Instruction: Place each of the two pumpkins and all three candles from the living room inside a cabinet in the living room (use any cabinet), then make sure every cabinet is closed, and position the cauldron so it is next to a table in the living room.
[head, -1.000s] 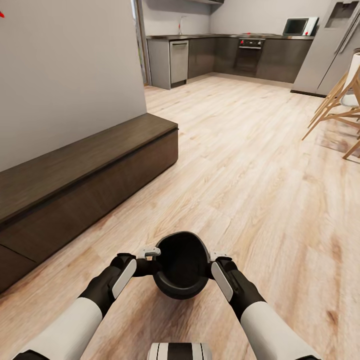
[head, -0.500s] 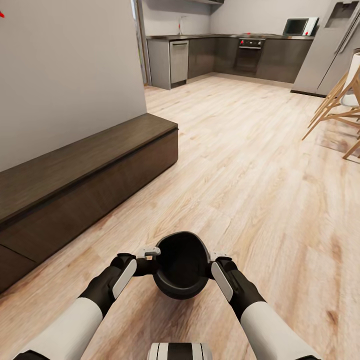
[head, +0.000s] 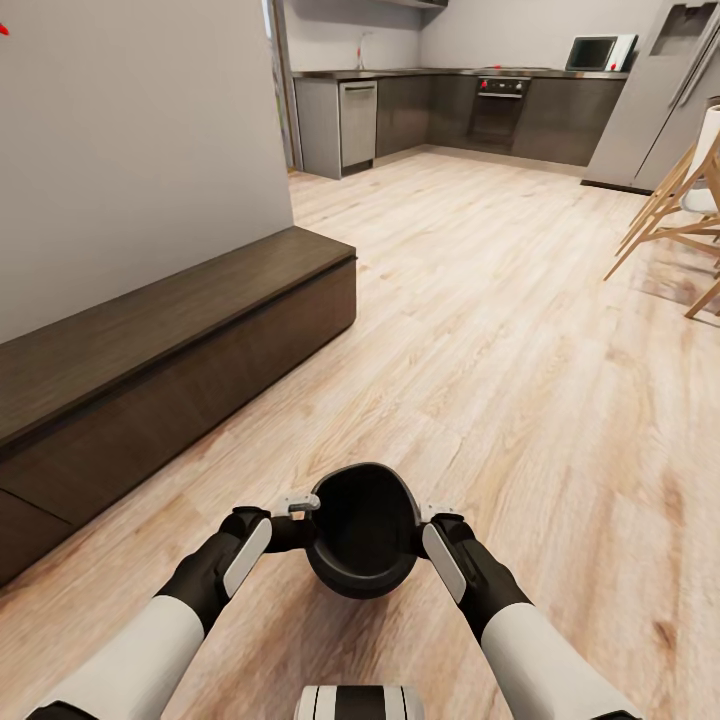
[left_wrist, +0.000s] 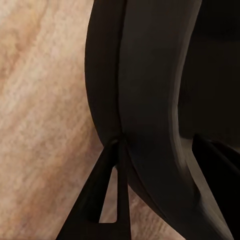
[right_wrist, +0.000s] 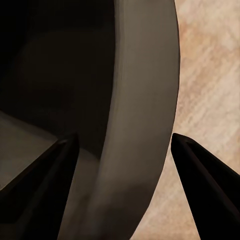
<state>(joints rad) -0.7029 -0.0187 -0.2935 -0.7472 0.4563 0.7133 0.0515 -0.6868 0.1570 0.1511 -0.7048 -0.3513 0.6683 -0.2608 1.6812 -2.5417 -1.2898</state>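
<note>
pale wood plank floor (head: 520, 330) runs from the robot to a grey kitchen at the far end; grey wall at left. item, left: cabinet (head: 170, 370), long, low, dark brown, flat top bare, fronts shut as far as can be seen, its near end cut off by the frame edge. item, centre: cauldron (head: 362, 530), round, black, mouth tipped toward the camera, carried off the floor between both arms, just ahead of the trunk. left tool (head: 297, 505) at the rim on its side; the left wrist view has the rim wall (left_wrist: 145, 100) running between the dark fingers (left_wrist: 105, 200), apparently clamped on it. right tool (head: 432, 514) at the opposite rim; fingers (right_wrist: 205, 185) straddle the rim wall (right_wrist: 142, 115), one inside, one outside, whether pressed tight cannot be told. handling, judged: rigid, thick-walled, probably heavy, smooth finish liable to slip or swing; best held at opposite rim points, kept level. item, right: pale wooden chair legs (head: 670, 225), cropped. hidden or unclear: the cauldron's underside, the cabinet interior, small items on the kitchen counter too small to name.
</note>
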